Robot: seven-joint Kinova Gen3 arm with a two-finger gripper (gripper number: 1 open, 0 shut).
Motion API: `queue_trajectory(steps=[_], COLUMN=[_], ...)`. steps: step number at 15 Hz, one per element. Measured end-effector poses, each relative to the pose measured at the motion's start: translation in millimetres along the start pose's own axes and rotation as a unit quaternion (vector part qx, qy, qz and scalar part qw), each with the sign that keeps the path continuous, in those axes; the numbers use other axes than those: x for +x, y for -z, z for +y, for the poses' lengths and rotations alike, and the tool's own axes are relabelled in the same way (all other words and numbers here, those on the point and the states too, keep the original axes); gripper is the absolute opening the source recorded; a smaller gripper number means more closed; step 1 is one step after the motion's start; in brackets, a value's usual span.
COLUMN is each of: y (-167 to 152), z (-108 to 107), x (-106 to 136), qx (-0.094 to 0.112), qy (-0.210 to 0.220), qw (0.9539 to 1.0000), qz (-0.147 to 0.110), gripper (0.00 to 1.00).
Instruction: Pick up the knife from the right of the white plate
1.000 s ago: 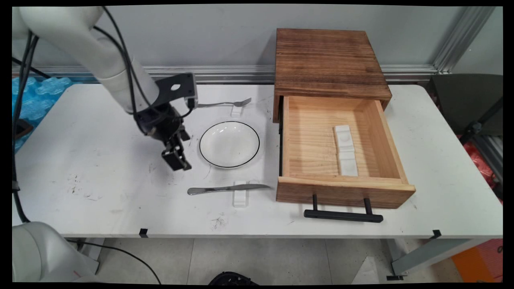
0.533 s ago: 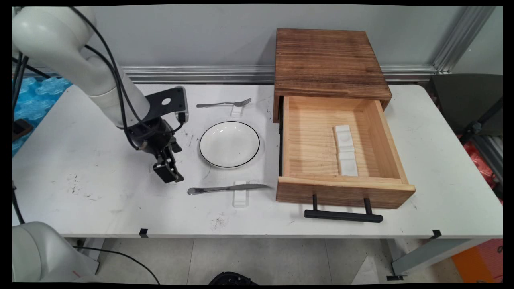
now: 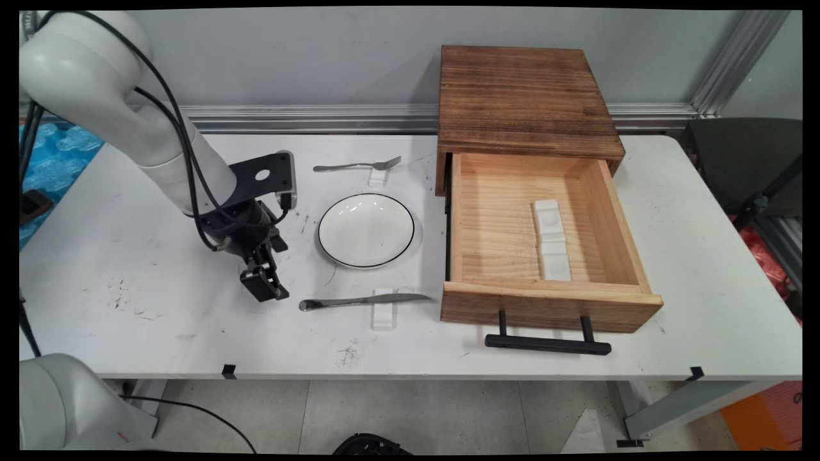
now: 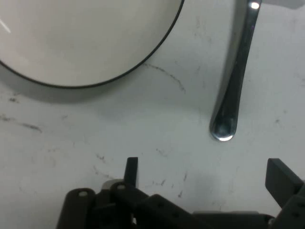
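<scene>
Gripper [image 3: 264,291] low over the table [image 3: 160,256], fingers [image 4: 281,179] spread apart, gripping nothing. Just ahead of the tips: the knife [image 3: 359,299] handle end, not touched, blade side lying on a small white rest [image 3: 383,315]. Beyond it, the plate [image 3: 366,230], bare. Farther on, the fork [image 3: 355,166] on its own rest. Furthest, the open drawer [image 3: 544,230] with two white rests inside. Nothing lifted; knife, fork and plate all on the table.

Round white plates with a black rim: one [image 3: 366,230]
Silver metal table knives: one [image 3: 362,299]
Silver metal forks: one [image 3: 355,166]
Small white cutlery rests on the table: two [image 3: 383,315] [image 3: 378,175]
White rests inside the drawer: two [image 3: 548,219] [image 3: 555,262]
Open wooden drawer boxes with a black handle: one [image 3: 631,253]
</scene>
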Motion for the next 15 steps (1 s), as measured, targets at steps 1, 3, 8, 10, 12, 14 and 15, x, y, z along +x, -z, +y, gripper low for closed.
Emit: queue_trajectory(steps=[1, 3, 8, 10, 12, 14, 15], y=[-0.9, -2.4, -6.0, -8.5, -11.9, -17.1, -20.2], z=[0.6, 0.8, 5.5, 12.5, 20.7, 29.0, 32.7], x=[2.0, 9.5, 36.0, 43.7, 47.9, 49.7, 49.8], qx=[-0.001, -0.001, -0.002, -0.008, -0.014, -0.019, -0.020], qy=[-0.006, -0.018, -0.032, -0.035, -0.041, -0.050, -0.054], qw=[1.0000, 0.9998, 0.9991, 0.9987, 0.9981, 0.9973, 0.9968], qz=[0.001, 0.007, 0.029, 0.037, 0.045, 0.051, 0.055], gripper=[1.00, 1.00, 1.00, 1.00, 1.00, 1.00, 1.00])
